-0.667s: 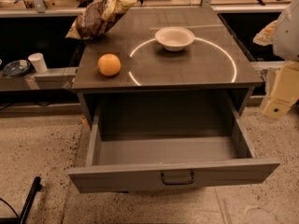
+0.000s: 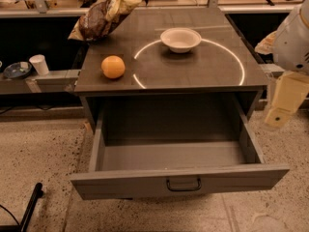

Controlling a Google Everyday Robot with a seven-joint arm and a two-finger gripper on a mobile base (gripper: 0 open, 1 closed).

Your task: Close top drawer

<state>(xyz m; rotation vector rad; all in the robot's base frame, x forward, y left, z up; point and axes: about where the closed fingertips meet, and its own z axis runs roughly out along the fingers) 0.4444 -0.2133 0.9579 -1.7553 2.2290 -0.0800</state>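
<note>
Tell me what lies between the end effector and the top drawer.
Camera view: only speckled floor. The end effector hangs to the right of the open top drawer, with nothing between them.

Gripper (image 2: 279, 111), right edge: smooth cream plastic; top drawer (image 2: 125, 181) matt; countertop (image 2: 203, 69) glossy.

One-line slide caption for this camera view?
Top drawer open and empty; gripper hangs off the cabinet's right side, away from the handle; orange, bowl and snack bag on top.
</note>
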